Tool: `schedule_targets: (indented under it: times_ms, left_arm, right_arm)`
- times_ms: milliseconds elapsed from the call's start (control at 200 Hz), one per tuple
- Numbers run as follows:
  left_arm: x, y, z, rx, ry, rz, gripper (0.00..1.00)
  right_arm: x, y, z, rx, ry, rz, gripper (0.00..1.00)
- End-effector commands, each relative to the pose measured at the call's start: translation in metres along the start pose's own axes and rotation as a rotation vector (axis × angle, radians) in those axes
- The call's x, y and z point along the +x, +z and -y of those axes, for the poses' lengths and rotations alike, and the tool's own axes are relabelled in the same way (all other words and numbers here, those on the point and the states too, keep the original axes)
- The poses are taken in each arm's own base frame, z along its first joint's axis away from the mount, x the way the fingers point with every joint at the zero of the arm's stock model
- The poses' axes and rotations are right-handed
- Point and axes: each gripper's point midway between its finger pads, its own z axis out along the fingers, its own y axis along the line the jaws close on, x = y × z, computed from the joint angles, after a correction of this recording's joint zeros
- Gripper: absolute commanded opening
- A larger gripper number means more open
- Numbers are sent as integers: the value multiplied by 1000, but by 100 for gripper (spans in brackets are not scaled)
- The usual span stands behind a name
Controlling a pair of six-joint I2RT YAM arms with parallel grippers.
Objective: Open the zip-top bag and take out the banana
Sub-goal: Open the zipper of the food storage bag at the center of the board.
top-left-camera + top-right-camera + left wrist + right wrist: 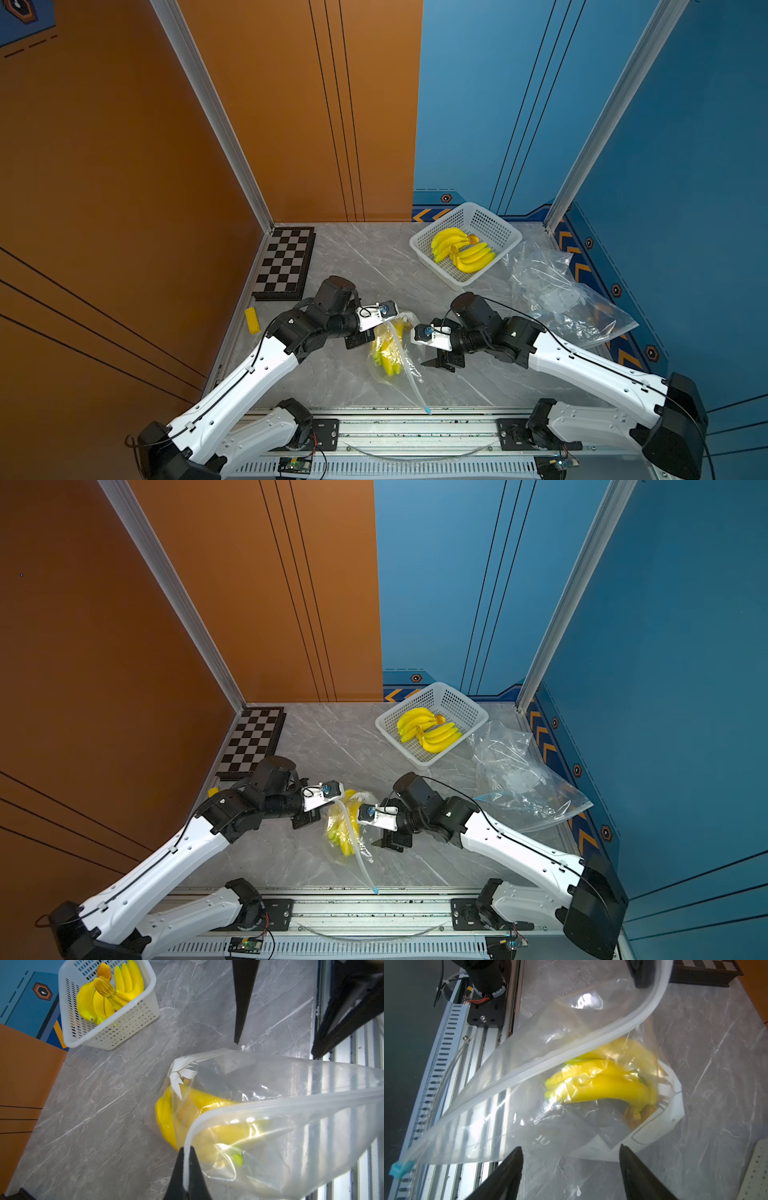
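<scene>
1. Though unclear in both top views, shows plainly from left wrist: left gripper [187, 1148] pinching zip-top bag [291, 1084] rim, mid-table.
2. Right gripper [570, 1146] spread, clasping nothing; bag film between it and banana [608, 1086].
3. Beyond: basket [494, 226] of bananas [461, 249], empty bags [561, 291], chessboard [284, 262].

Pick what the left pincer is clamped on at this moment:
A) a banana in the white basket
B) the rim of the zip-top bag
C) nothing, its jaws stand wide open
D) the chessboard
B: in the left wrist view the left pincer is shut on the sealing rim of the zip-top bag, with the banana inside it.
</scene>
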Motion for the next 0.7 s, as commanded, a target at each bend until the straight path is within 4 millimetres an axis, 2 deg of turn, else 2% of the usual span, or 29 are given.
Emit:
schedule_targets:
  times_ms: [0, 150, 310, 546, 691]
  left_arm:
    - [8, 9, 17, 70, -21, -10, 0]
    - [9, 10, 12, 66, -48, -6, 0]
    - [12, 13, 8, 58, -67, -15, 0]
    - [9, 10, -29, -53, -186, 68, 0]
    - [9, 16, -37, -60, -201, 76, 0]
  right_arm:
    - [-3, 6, -9, -38, -93, -33, 90]
    - [-3, 22, -3, 0, -96, -50, 100]
    - [-6, 35, 6, 69, -121, -48, 100]
    - [-25, 35, 21, 181, -218, 5, 100]
    - [-38, 44, 38, 242, -242, 38, 100]
